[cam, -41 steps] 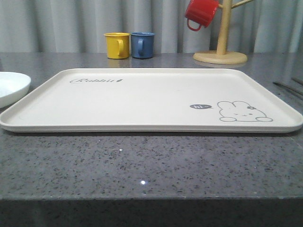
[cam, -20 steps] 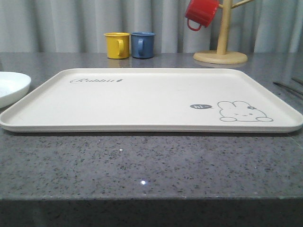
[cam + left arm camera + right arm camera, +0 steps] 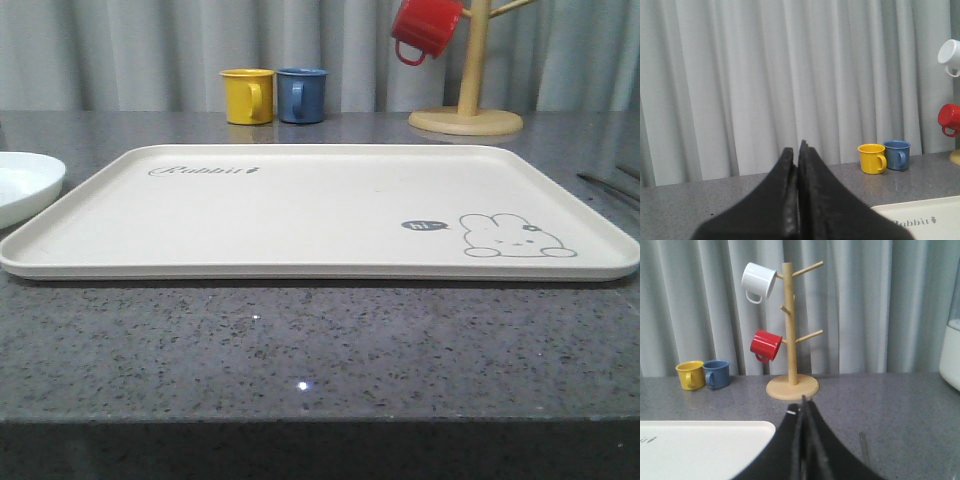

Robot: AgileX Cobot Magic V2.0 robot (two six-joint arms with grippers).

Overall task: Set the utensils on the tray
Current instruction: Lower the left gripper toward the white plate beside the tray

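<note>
The cream-white tray [image 3: 300,268] with its grey rabbit drawing lies flat on the grey counter, with nothing on it. Thin metal utensils [image 3: 608,186] lie on the counter just past its right rim; I cannot tell which kind they are. In the left wrist view my left gripper [image 3: 796,150] is shut with nothing in it, held above the counter near the tray's corner [image 3: 925,212]. My right gripper [image 3: 802,405] is also shut and holds nothing, beside the tray's other corner [image 3: 705,445]. A faint slim utensil [image 3: 863,446] lies on the counter next to it.
A round white plate [image 3: 22,185] sits left of the tray. At the back stand a yellow cup [image 3: 246,96], a blue cup [image 3: 301,94] and a wooden mug tree [image 3: 466,100] with a red mug [image 3: 424,28]. A white appliance [image 3: 952,355] stands far right.
</note>
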